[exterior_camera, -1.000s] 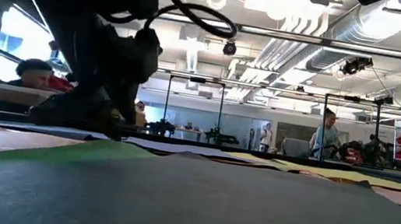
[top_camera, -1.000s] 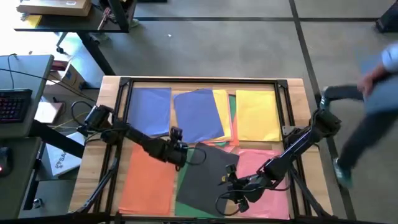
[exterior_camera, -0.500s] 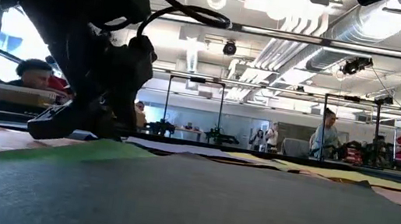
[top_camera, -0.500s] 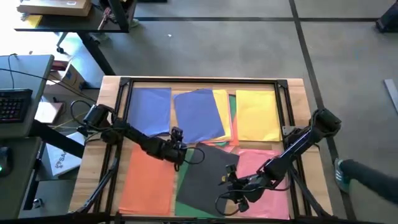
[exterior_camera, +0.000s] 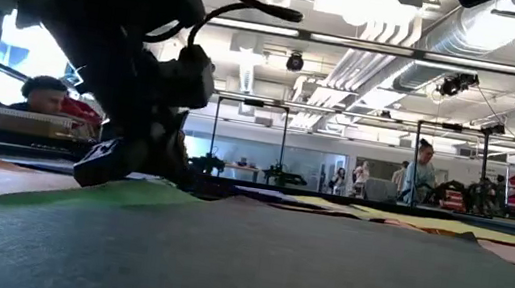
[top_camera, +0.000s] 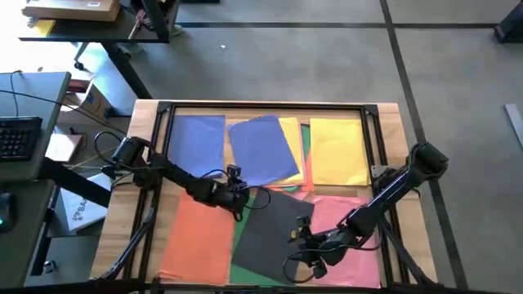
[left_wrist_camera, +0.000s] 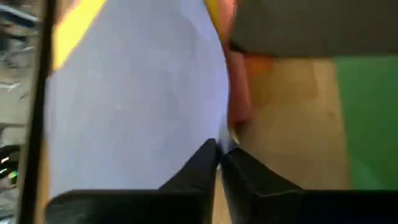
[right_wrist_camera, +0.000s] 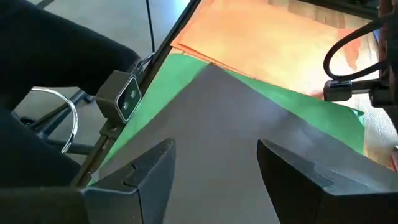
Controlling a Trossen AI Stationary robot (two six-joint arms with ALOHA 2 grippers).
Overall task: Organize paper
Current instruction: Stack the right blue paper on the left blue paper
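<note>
Left gripper (top_camera: 242, 193): clenched on the near corner of the tilted blue paper sheet (top_camera: 261, 151) at table centre.
Right gripper (top_camera: 296, 238): fingers spread, over the dark grey paper sheet (top_camera: 274, 229).

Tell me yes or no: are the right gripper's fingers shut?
No: the right gripper shows a wide gap between its fingers, with the dark grey sheet visible through it.

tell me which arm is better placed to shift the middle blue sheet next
Left, probably. The left gripper sits shut at the near corner of the blue sheet. The right gripper is open over the dark grey sheet.
</note>
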